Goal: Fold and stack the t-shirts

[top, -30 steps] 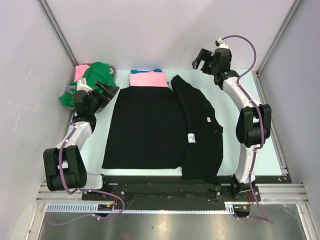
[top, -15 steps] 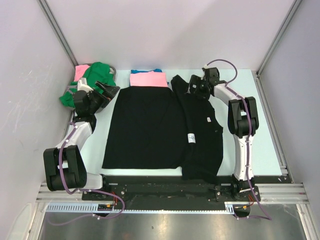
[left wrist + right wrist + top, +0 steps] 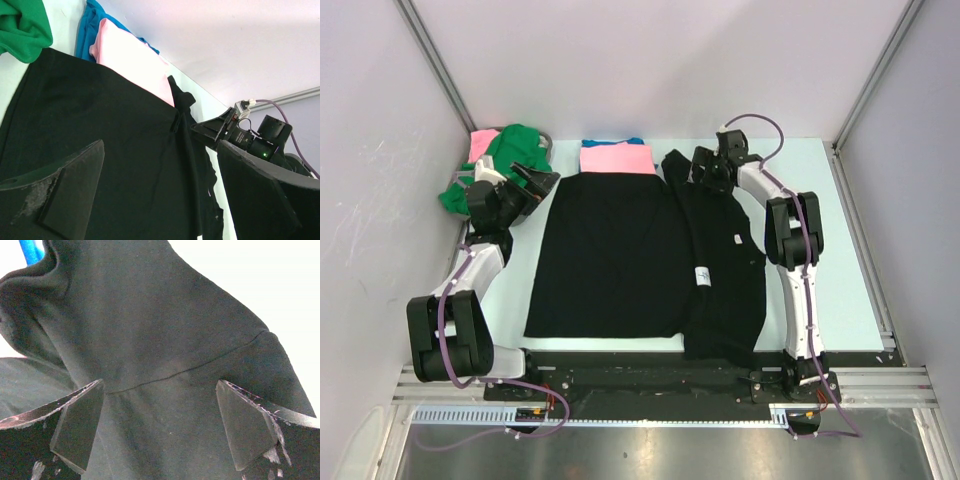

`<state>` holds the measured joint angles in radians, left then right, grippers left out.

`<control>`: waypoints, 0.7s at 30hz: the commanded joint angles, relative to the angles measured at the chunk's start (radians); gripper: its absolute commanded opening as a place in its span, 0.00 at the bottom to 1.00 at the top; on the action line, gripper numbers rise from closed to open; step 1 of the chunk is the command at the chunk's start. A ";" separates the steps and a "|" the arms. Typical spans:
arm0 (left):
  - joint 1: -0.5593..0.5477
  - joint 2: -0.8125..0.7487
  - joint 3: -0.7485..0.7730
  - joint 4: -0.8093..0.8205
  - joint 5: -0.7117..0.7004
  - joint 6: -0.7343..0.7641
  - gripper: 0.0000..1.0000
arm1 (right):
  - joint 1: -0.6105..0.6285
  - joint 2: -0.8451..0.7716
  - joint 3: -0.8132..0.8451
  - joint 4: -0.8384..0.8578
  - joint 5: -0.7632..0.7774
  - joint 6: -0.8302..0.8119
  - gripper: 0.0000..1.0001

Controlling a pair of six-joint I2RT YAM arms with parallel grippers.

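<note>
Black cloth covers the middle of the table (image 3: 840, 260): the large black t-shirt (image 3: 610, 250) is spread flat, its right side is rumpled, and the small white label (image 3: 701, 277) is seen there. At its far edge a folded pink t-shirt (image 3: 616, 158) is laid on a blue one (image 3: 636, 141). A green t-shirt (image 3: 515, 148) is heaped in the far left corner. Compared with one second ago, the right gripper (image 3: 702, 169) is brought down from the far right corner to the black shirt's far shoulder. The left gripper (image 3: 534, 181) is kept at the same place. Both are held wide apart and nothing is gripped. The right fingers (image 3: 77, 425) are placed just over the black cloth; contact cannot be told.
</note>
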<state>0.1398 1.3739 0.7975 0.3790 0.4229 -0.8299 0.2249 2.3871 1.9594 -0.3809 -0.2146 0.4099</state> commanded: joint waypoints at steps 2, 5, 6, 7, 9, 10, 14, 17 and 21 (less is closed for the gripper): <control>0.004 0.002 0.000 0.028 0.013 0.003 0.98 | -0.005 0.061 0.076 -0.153 0.248 -0.043 1.00; 0.003 0.007 -0.003 0.029 0.010 0.002 0.98 | -0.022 0.078 0.105 -0.193 0.288 -0.051 1.00; 0.004 0.008 -0.003 0.031 0.010 0.002 0.98 | -0.028 0.090 0.124 -0.200 0.285 -0.049 1.00; 0.004 0.011 -0.003 0.029 0.007 0.002 0.98 | -0.039 0.093 0.127 -0.205 0.285 -0.048 1.00; 0.004 0.013 -0.001 0.029 0.008 0.002 0.98 | -0.048 0.096 0.127 -0.207 0.291 -0.048 1.00; 0.003 0.014 -0.003 0.028 0.008 0.002 0.98 | -0.056 0.096 0.127 -0.207 0.299 -0.049 1.00; 0.003 0.011 -0.004 0.026 0.007 0.005 0.98 | -0.085 0.098 0.128 -0.210 0.327 -0.045 1.00; 0.004 0.010 -0.004 0.020 0.004 0.008 0.98 | -0.104 0.109 0.148 -0.219 0.333 -0.042 1.00; 0.004 0.010 0.000 0.017 0.004 0.009 0.98 | -0.107 0.115 0.183 -0.234 0.345 -0.042 1.00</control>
<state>0.1402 1.3880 0.7975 0.3786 0.4221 -0.8295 0.1501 2.4527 2.1101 -0.5446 0.0372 0.3878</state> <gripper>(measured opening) 0.985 0.994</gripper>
